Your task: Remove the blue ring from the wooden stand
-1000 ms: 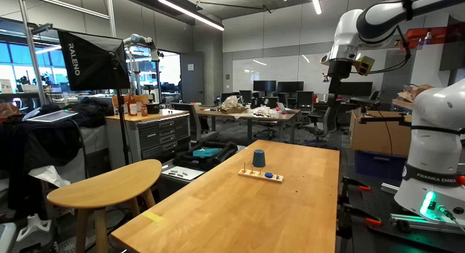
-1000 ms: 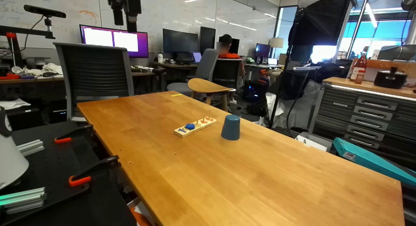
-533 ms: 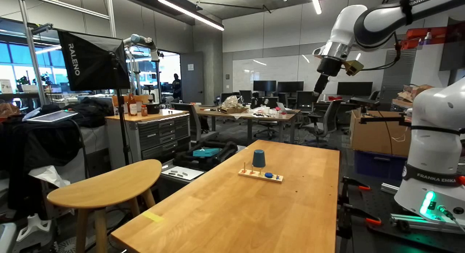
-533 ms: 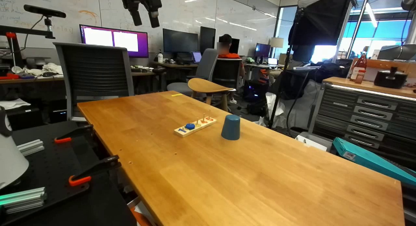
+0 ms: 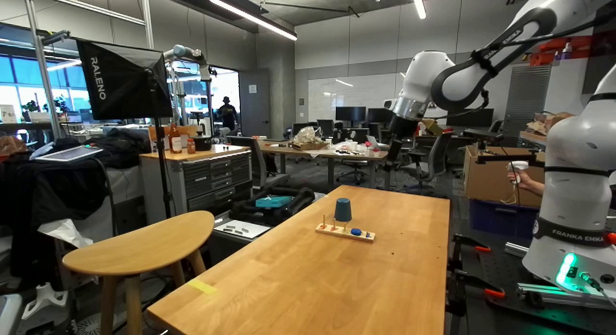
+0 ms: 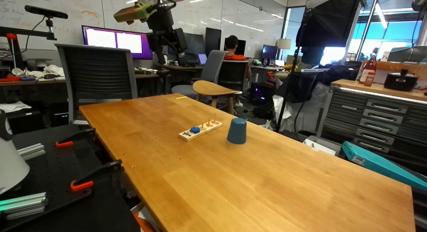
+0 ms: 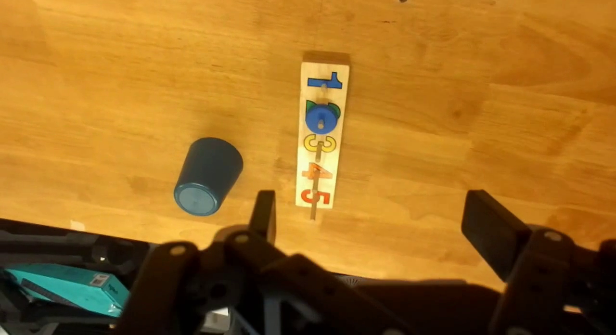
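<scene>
1. Wrist view: I find the green, black-outlined numeral (image 7: 334, 109) partly hidden by the round blue ring (image 7: 314, 119).
2. Same view: black two-fingered gripper (image 7: 371, 198) cut off by the bottom edge.

Table (image 6: 247, 168) with wooden stand (image 7: 331, 157); upturned blue cup (image 7: 210, 169); yellow strip (image 5: 203, 286)

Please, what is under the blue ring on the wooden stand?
In the wrist view, parts of a green numeral on the wooden stand show past the blue ring. The rest is covered, as is the lower end of the peg that pokes through the ring.
</scene>
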Controlling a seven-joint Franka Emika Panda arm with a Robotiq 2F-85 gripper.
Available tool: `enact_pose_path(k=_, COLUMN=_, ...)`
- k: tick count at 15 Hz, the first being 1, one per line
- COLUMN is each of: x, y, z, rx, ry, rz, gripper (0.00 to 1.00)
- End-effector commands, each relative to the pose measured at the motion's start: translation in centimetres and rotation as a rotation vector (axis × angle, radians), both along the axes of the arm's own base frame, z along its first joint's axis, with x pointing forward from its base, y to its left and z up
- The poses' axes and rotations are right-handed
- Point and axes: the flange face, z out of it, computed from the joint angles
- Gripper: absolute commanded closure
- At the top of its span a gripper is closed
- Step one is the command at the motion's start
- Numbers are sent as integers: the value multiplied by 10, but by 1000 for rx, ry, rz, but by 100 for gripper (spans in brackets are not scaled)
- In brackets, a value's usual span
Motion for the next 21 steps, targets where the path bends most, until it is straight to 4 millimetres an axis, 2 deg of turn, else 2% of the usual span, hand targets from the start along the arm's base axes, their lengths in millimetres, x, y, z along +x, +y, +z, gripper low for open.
enact_pose_path(k=1, x=49, y=-19, z=-42, rx=-28, ry=36, rz=-55, gripper=0)
enact_pose_path(k=5, x=81, y=-37, z=-88, rx=-41, ry=108, rz=-111, gripper=0)
enact_pose_path(k=8, x=102, y=-35, z=-119, rx=-34, ry=165, rz=-130, gripper=0)
enact_pose_path(k=12, x=120, y=-27, z=-158, rx=-32, ry=210, rz=-127, gripper=0)
enact_pose_path(k=15, x=127, y=-21, z=-179, rx=-38, ry=210, rz=-113, gripper=0)
enact_pose_path(k=21, x=136, y=-12, z=-201, rx=-53, ry=176, rz=-71, gripper=0)
